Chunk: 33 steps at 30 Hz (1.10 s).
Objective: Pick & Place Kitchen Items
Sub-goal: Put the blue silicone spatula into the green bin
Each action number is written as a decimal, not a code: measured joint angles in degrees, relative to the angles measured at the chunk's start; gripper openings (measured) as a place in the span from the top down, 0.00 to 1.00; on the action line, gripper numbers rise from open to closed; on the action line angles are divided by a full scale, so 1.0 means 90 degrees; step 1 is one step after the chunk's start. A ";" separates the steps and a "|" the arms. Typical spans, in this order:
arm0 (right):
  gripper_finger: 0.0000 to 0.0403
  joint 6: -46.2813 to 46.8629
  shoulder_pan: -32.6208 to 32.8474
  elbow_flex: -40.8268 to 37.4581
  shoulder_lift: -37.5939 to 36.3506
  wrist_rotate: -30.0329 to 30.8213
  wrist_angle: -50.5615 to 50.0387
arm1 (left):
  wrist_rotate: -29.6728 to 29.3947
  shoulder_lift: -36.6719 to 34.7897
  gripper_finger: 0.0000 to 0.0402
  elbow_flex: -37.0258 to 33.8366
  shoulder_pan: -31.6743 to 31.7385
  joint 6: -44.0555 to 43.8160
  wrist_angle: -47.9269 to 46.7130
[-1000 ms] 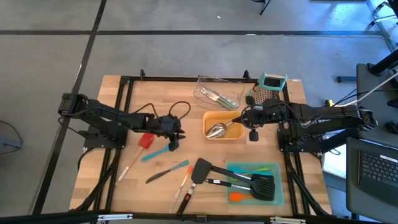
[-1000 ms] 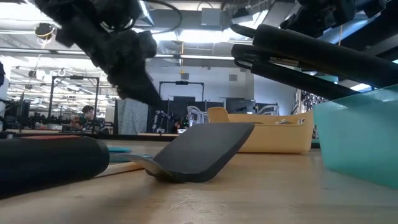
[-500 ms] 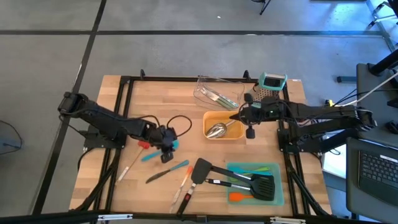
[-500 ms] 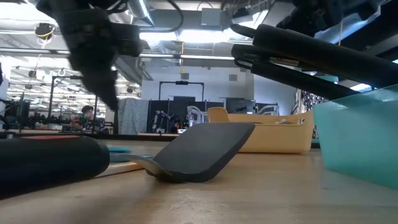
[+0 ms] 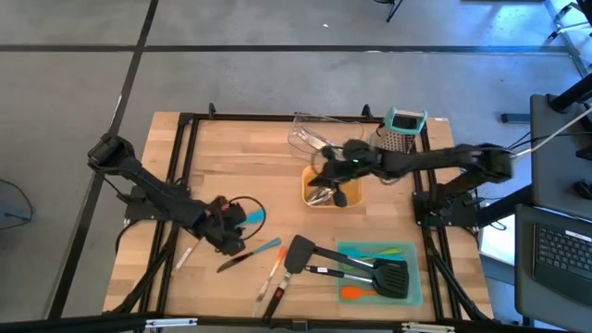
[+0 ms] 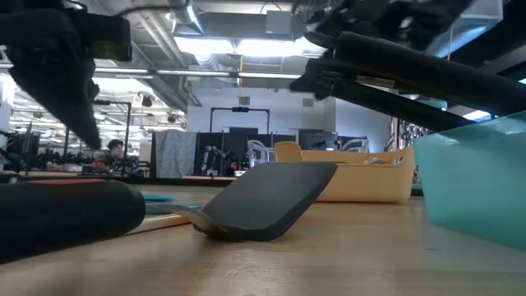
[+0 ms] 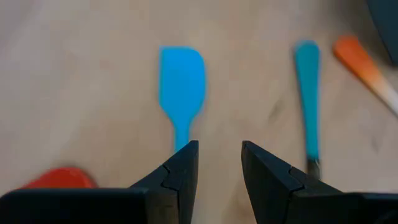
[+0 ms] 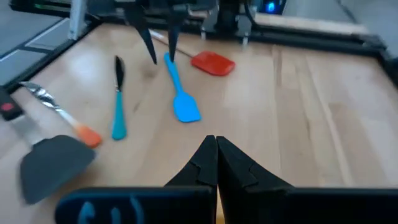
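Observation:
My left gripper is open and low over the near left of the table. Its left finger is above the handle of a blue spatula, which lies flat on the wood. A red spatula lies beside it. My right gripper is shut and empty above the orange tray. It hides part of the steel scoop in that tray.
A teal-handled knife, orange-handled tools and a black spatula lie on the near wood. A teal tray holds black spatulas and an orange tool. A clear tray and the grater stand at the back.
My left gripper has gone toward the table's near left, from beyond the blue spatula's head to near its handle. My right gripper has gone toward the table's left, from the orange tray's right part to over its left part. The utensils have stayed where they were.

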 joint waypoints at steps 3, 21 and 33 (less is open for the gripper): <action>1.00 0.0037 -0.0019 0.0593 0.0765 -0.0007 -0.0103 | -0.0673 0.0000 0.71 -0.0002 -0.0248 -0.0417 -0.0051; 1.00 -0.0690 0.0733 0.3394 0.3570 -0.0927 -0.0451 | -0.1915 0.0073 0.71 -0.1345 -0.0909 -0.1386 0.1384; 1.00 -0.0725 0.0800 0.3552 0.3637 0.0018 -0.0386 | -0.1627 0.0073 0.71 -0.1343 -0.1000 -0.1568 0.1384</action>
